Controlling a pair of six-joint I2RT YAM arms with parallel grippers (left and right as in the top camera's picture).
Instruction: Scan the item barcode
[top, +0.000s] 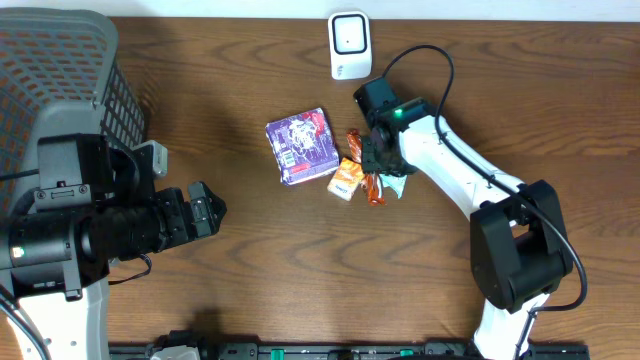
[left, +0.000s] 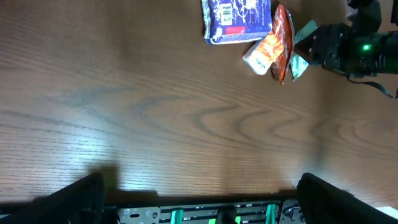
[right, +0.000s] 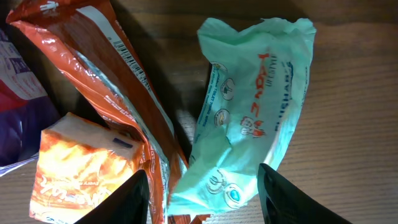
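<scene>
- A wooden table (top: 300, 280) seen from above. Near its middle, somewhat toward the far edge, lies a small huddle of snack packets.
- The item being gone for appears to be the green packet (right: 255, 106), a pale mint pouch on the right side of the huddle. It lies flat on the table, crumpled and puffy.
- The right claw (right: 205, 199) hangs directly over the pouch. Its two fingers stand apart, one on each side of the pouch's lower end, and no firm clamp shows.
- Just beside the pouch, touching or overlapping its left edge, lies a long orange wrapper (right: 118, 81) with a printed barcode showing. The left finger of the right claw sits over this wrapper, so a closing grip could catch both.
- A small orange packet (right: 81, 168) sits against the wrapper, and a purple packet (top: 302, 148) lies just beyond it.
- Handling, as a judgement: the pouch looks light, soft and thin-skinned. It will fold and crinkle, not hold its shape, and glossy film may slip.
- A pinch across the narrow lower end, clear of the wrapper, looks the best hold. It would leave the printed faces free to show.
- No barcode is visible on the pouch, so it may be underneath.
- A white scanner (top: 349, 44) stands at the far edge, well apart from the huddle.
- The left claw (top: 212, 212) waits near the left edge with fingers wide and empty, beside a grey basket (top: 60, 70).
</scene>
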